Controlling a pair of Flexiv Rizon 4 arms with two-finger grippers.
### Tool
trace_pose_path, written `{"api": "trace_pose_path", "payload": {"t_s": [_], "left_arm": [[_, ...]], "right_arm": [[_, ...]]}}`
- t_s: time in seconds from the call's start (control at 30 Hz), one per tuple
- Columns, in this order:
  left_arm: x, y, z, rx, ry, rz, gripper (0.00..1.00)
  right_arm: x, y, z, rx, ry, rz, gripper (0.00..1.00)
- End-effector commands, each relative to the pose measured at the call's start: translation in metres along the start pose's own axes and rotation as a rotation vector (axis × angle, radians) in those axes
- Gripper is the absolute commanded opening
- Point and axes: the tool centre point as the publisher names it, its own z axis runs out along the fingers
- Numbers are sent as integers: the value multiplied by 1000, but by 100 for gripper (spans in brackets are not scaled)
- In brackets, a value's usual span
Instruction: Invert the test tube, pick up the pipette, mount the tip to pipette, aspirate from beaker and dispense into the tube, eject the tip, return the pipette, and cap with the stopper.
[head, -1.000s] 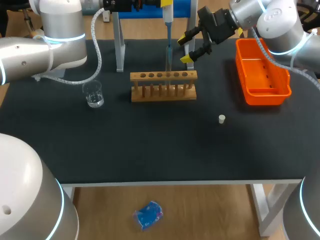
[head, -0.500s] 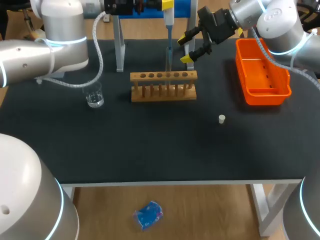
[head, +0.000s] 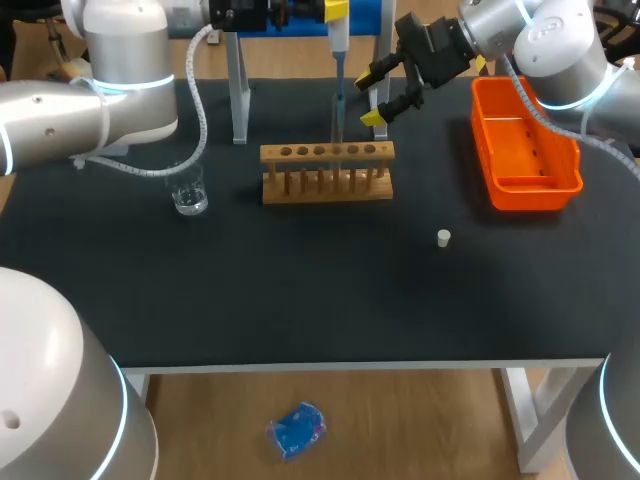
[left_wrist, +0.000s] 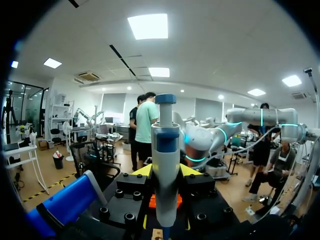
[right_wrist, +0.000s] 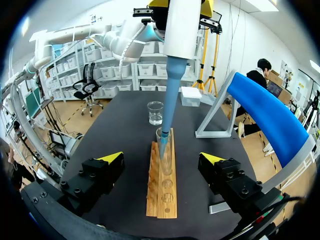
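Note:
My left gripper (head: 336, 12) at the table's far edge is shut on the white-and-blue pipette (head: 338, 35), which hangs upright. In the left wrist view the pipette (left_wrist: 165, 165) stands between the yellow-tipped fingers (left_wrist: 145, 171). Its long blue tip (head: 337, 95) points down into a clear test tube (head: 337, 132) standing in the wooden rack (head: 327, 172). In the right wrist view the blue tip (right_wrist: 167, 100) ends inside the tube (right_wrist: 163, 145), ahead of my right gripper (right_wrist: 161, 158). My right gripper (head: 385, 90) is open, just behind the rack's right end, holding nothing. The glass beaker (head: 187, 190) stands left of the rack. The small white stopper (head: 443, 237) lies on the black table (head: 300, 290).
An orange bin (head: 525, 150) sits at the right, beside my right arm. A blue pipette stand (head: 362, 20) with grey legs (head: 240, 90) rises behind the rack. A small white box (right_wrist: 191, 96) lies beyond the rack, near the beaker (right_wrist: 155, 112).
My left arm has shifted slightly to the right with the pipette, then held still. The right arm has not moved.

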Motion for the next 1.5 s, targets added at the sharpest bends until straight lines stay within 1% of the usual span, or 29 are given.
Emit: {"api": "trace_pose_path", "payload": {"t_s": [0.03,0.23,0.47,0.8,1.5], "left_arm": [[4,-3,0,-3,-6,2,0],[6,-5,0,-2,-8,11,0],[8,-3,1,3,-9,12,0],[8,1,2,3,-11,10,0],[6,0,-1,0,-21,18,0]], "right_arm": [[-1,0,-1,1,4,-1,100],[-1,0,-1,1,4,-1,100],[-1,0,-1,1,4,-1,100],[-1,0,-1,1,4,-1,100],[-1,0,-1,1,4,-1,100]]}}
